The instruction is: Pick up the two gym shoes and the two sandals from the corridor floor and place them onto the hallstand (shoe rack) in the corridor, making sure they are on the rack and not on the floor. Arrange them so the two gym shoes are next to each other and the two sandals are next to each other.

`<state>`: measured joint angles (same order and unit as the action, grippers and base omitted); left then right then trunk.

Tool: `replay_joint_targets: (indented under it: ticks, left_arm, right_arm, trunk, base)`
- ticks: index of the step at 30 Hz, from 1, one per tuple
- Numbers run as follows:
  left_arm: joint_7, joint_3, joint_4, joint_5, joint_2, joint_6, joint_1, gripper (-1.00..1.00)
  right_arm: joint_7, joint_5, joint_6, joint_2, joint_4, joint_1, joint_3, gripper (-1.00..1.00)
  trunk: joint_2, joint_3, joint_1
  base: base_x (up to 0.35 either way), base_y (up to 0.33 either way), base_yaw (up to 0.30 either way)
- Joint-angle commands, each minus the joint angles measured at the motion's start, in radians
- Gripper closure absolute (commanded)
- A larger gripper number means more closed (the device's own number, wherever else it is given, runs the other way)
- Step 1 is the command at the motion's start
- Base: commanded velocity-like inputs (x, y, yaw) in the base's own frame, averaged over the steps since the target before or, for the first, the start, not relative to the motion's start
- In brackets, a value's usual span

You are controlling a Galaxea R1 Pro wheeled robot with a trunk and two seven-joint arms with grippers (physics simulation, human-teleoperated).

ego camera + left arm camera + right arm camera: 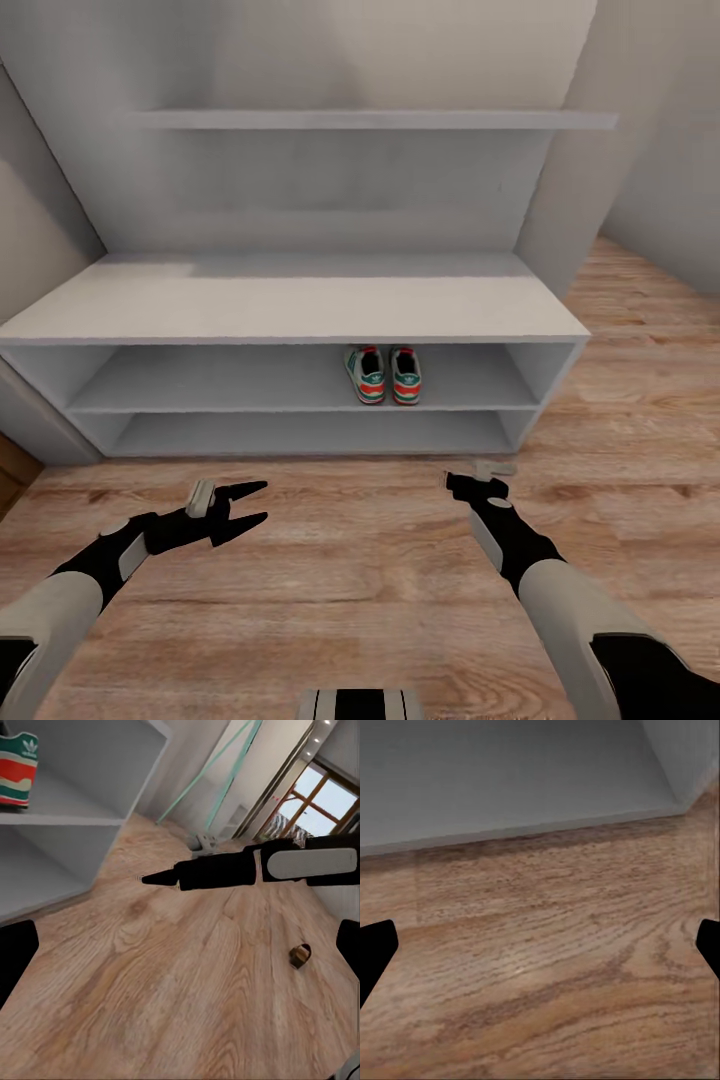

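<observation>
Two gym shoes [384, 375] sit on one rack [290, 305], which has two open compartments; one sandal [301, 955] lies on the floor; two grippers, left [250, 505] and right [462, 485]

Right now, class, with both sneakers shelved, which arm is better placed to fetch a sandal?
Probably the right. The left wrist view looks past the right arm to a small brown sandal on the floor, so it lies on that side. Both arms' jaws stand open and empty.

A small brown object [301, 955] on the floor is too small to identify; one gym shoe [18, 769] is cropped.
</observation>
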<state>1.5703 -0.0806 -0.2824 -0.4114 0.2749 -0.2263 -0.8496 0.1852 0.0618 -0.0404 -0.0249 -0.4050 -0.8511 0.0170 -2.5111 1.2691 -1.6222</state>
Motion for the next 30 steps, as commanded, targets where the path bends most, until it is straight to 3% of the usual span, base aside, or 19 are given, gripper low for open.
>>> replay_joint_targets:
  ticks: [1, 12, 30]
  left_arm:
    - [0.0, -0.008, 0.0, -0.01, 0.001, -0.008, 0.0, -1.0]
    - [0.0, -0.008, 0.007, -0.01, 0.001, -0.008, 0.001, -1.0]
    - [0.0, -0.008, 0.009, -0.01, -0.001, -0.008, 0.001, -1.0]
  right_arm:
    - [0.002, 0.007, -0.004, -0.001, -0.001, 0.0, 0.002, -1.0]
    - [0.001, 0.006, -0.003, -0.001, 0.064, 0.0, 0.003, -1.0]
    - [0.0, 0.006, -0.003, 0.002, 0.074, 0.0, 0.003, -1.0]
  trunk:
    - [0.0, 0.0, 0.0]
    - [0.0, -0.007, 0.0]
    - [0.0, -0.017, 0.0]
  base:
    - [0.0, 0.0, -0.29]
    - [0.0, 0.0, -0.291]
    - [0.0, 0.0, -0.291]
